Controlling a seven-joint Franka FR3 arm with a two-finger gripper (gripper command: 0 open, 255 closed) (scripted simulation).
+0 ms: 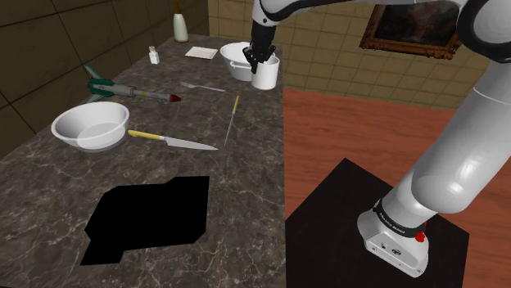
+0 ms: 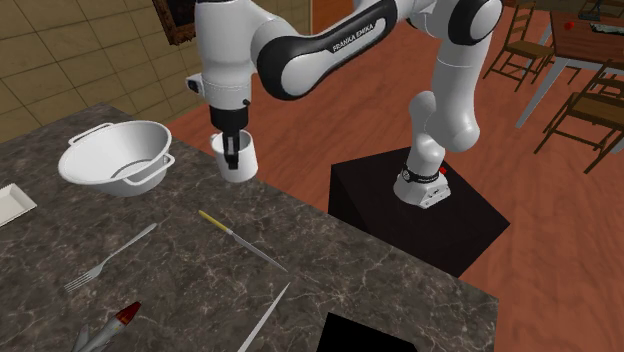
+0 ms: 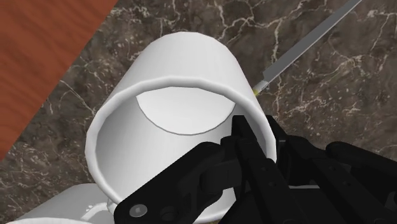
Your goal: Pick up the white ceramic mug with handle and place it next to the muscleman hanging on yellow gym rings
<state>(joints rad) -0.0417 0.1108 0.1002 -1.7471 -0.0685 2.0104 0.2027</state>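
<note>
White mug (image 1: 266,76) near marble counter (image 1: 49,188) edge, just beside bowl (image 1: 232,64) | gripper (image 1: 260,59) clamped on rim, one finger inside, one outside | yellow-handled knife (image 2: 240,240) lies near

mug (image 3: 168,70) near rim hidden behind gripper (image 3: 257,133), bowl (image 2: 10,205) cut by edge

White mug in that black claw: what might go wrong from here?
1. The gripper seems to pinch the mug by one side of its rim only, one finger inside and one outside, so the mug might tilt or slip when carried.
2. The white bowl sits right beside the mug; a swing that way could knock it.
3. The mug is close to the edge of the counter, so a drop could send it to the floor.
</note>
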